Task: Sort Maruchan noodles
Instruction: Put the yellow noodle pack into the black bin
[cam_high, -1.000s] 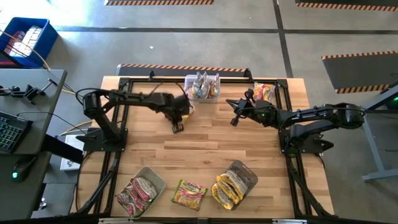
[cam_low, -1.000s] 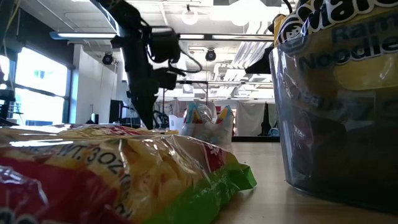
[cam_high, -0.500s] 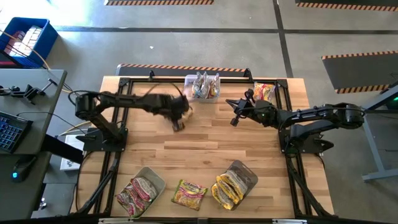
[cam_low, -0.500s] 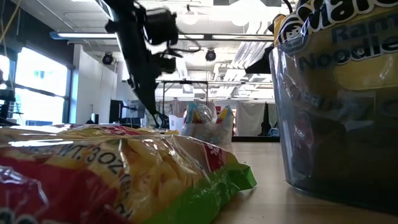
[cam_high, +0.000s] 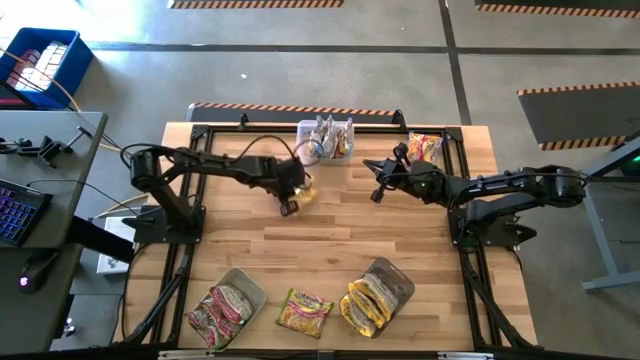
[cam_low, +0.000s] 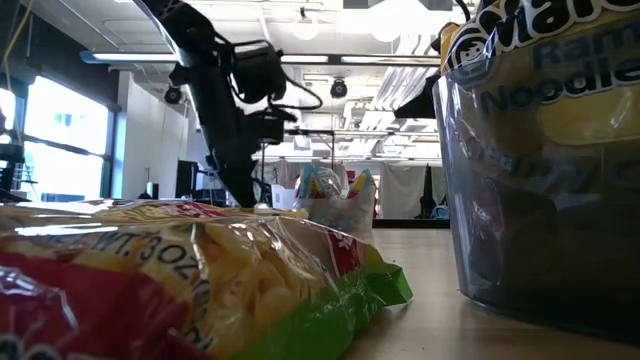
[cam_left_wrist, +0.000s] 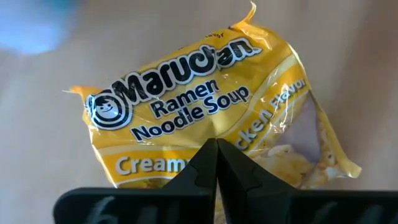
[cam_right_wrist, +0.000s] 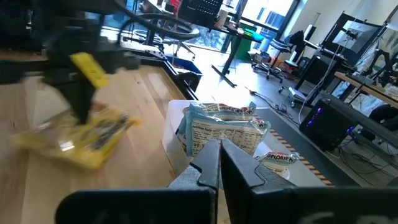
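- Left gripper (cam_left_wrist: 216, 163) is seen clenched on the edge of a yellow noodle packet (cam_left_wrist: 205, 118), held just above the table (cam_high: 340, 215) near the far side, beside the far tub.
- Right gripper (cam_right_wrist: 219, 163) is closed on nothing and waits over the far right of the table.
- For a clean sort, the yellow packet is best carried low and level to the tub of like packets, and let go only once it is well inside the rim; a thin pinch on crinkly film may slip.
- Far tub (cam_high: 305, 132) is filled with greenish-silver packets stood upright.
- Near right tub (cam_high: 399, 279) is standing upright with yellow packets (cam_high: 364, 304) in it.
- Near left tub (cam_high: 249, 286) holds pink-red packets (cam_high: 217, 310).
- One loose packet (cam_high: 304, 311) lies between the near tubs, and another (cam_high: 425, 147) at the far right corner.
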